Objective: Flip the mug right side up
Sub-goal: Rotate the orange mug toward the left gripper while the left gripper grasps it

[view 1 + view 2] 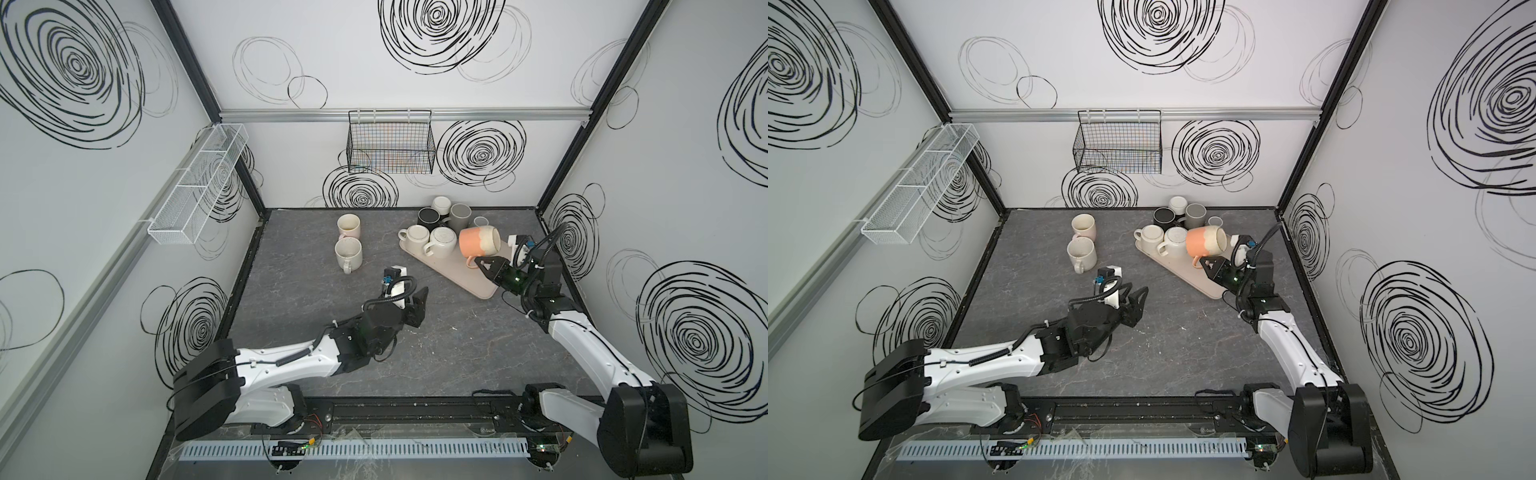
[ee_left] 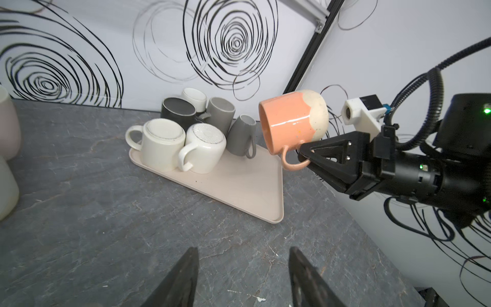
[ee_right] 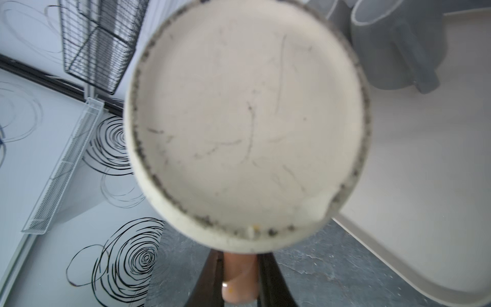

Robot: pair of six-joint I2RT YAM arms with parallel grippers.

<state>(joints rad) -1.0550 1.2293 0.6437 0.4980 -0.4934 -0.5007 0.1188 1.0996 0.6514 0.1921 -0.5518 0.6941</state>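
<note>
Gaping empty above the veined grey tabletop, the left gripper hovers. The right gripper clamps the loop handle of the glossy orange-and-cream mug, which lies sideways over a smooth beige tray bearing six inverted mugs. Two upright cream mugs stand apart.

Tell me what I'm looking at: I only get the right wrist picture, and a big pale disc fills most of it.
Observer: That is the underside of a mug. Its side is orange with a cream band next to the base, and the right gripper holds it by the handle.
Operator: Is it standing the right way up?
Observer: No. It hangs on its side, clear of the tray, with its mouth facing the left arm's side.
Operator: And the other arm?
Observer: The left gripper is open and empty over the table.
</note>
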